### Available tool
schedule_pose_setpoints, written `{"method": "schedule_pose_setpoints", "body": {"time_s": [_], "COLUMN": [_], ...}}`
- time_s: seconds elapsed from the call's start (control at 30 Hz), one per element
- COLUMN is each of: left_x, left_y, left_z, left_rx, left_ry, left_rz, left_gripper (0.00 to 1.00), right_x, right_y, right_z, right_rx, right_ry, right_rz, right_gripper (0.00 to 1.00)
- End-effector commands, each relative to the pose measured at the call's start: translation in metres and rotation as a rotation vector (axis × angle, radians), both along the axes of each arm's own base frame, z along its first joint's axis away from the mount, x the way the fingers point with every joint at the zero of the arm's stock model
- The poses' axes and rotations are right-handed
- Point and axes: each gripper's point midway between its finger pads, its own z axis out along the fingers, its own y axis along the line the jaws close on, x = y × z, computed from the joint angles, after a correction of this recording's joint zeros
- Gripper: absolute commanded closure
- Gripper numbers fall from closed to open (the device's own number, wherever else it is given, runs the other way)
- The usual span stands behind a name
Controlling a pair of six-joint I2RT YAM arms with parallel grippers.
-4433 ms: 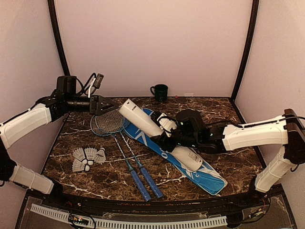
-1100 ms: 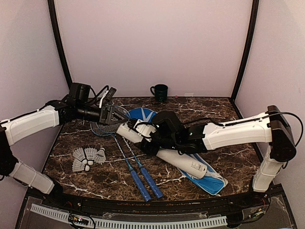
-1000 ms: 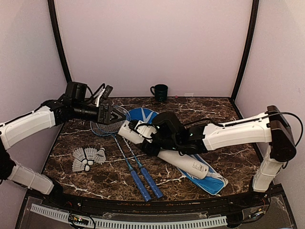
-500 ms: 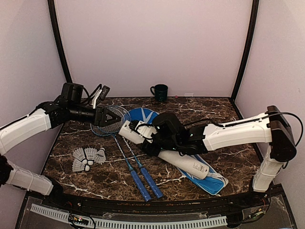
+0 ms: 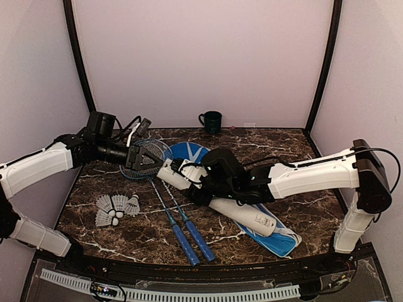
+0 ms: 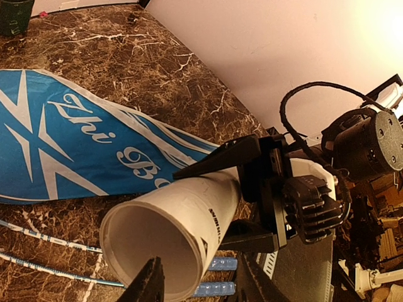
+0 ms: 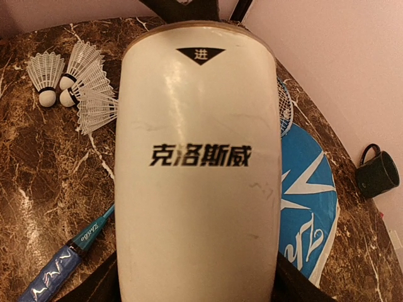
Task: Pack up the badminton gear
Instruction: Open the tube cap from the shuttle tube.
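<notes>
The long white tube [image 5: 242, 211] is held tilted above the blue cover [image 5: 282, 238], and my right gripper [image 5: 200, 185] is shut on its middle. The right wrist view shows black lettering along the tube [image 7: 198, 157], with a finger pressed to each side of it. Its open end [image 6: 164, 245] faces my left gripper [image 6: 200, 257], whose jaws stand partly apart with nothing between them. In the top view that left gripper [image 5: 150, 158] hovers over the racket heads, just short of the tube's end. Two blue-handled rackets [image 5: 184, 242] lie side by side. White shuttlecocks [image 5: 116, 207] sit in a cluster at the left.
A dark green mug [image 5: 211, 121] stands at the back edge of the marble table [image 5: 302, 151]. Walls close in on three sides. The cover's white lettering [image 6: 94, 126] shows beneath the tube in the left wrist view.
My left gripper's jaws have narrowed, and it drew back slightly from the tube's open end, then eased forward again. The right arm and the tube have shifted a little.
</notes>
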Motion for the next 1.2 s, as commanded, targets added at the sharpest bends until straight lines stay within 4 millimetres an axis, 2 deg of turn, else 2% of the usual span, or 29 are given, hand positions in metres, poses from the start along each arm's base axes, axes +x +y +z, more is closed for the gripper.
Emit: {"method": "schedule_pose_setpoints", "body": {"time_s": [0.0, 0.23, 0.47, 1.17], "left_x": [-0.008, -0.007, -0.006, -0.007], "left_y": [-0.005, -0.007, -0.008, -0.008], "left_z": [-0.001, -0.005, -0.006, 0.001], "left_rx": [-0.025, -0.017, -0.015, -0.033], "left_ry": [0.012, 0.023, 0.021, 0.04], "left_rz": [-0.048, -0.057, -0.057, -0.051], "left_gripper": [0.59, 0.59, 0.75, 0.94], "right_x": [0.002, 0.002, 0.004, 0.003], "right_y": [0.004, 0.004, 0.003, -0.004], "right_z": [0.02, 0.02, 0.018, 0.008], "right_rx": [0.052, 0.052, 0.045, 0.011], "right_ry": [-0.035, -0.037, -0.04, -0.037], "right_rz": [-0.007, -0.009, -0.015, -0.025], "right_gripper": [0.32, 0.32, 0.32, 0.32]}}
